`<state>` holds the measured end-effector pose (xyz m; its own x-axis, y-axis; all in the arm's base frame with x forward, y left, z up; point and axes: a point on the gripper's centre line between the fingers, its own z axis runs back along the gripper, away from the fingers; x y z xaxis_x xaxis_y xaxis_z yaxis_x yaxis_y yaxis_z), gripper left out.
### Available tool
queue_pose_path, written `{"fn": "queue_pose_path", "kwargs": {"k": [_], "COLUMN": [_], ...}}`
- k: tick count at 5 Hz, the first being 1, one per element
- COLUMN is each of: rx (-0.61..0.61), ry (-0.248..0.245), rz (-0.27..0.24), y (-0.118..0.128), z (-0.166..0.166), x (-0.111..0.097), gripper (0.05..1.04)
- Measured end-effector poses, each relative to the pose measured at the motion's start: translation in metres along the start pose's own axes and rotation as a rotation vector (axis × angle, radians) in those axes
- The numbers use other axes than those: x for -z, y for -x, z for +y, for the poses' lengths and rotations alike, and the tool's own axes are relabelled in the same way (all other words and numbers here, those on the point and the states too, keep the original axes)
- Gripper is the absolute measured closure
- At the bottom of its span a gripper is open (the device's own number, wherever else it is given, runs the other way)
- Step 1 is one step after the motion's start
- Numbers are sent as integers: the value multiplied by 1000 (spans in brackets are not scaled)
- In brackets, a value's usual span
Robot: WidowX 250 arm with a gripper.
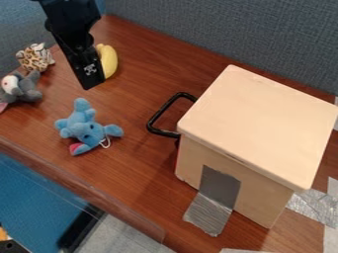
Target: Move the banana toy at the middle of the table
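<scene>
The yellow banana toy (109, 61) lies toward the back left of the brown table (142, 59), close to the partition. My black gripper (91, 81) hangs at the upper left, in front of the banana and overlapping its left side in the view. Part of the banana is hidden behind it. Whether the two touch cannot be told.
A blue plush elephant (87, 127) lies in front of the gripper. At the left edge are a grey plush (25, 88) and a spotted plush (34, 57). A large wooden box (257, 123) with a black handle (157, 117) and grey tape (208, 213) stands at the right.
</scene>
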<state>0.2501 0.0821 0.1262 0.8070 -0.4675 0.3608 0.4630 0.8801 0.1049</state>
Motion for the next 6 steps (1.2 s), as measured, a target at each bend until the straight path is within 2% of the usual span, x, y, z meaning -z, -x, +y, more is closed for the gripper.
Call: {"fn": "queue_pose_path", "kwargs": {"k": [1, 2, 4, 5, 6], "rx": [-15, -94, -341, -420, -524], "ry": [21, -8, -92, -127, -160], "rz": [24, 83, 156, 178, 215], "y": [4, 0, -14, -18, -12], "z": [-1, 30, 110, 134, 147], "x": [8, 23, 61, 79, 98], "gripper": [83, 83, 83, 83, 83]}}
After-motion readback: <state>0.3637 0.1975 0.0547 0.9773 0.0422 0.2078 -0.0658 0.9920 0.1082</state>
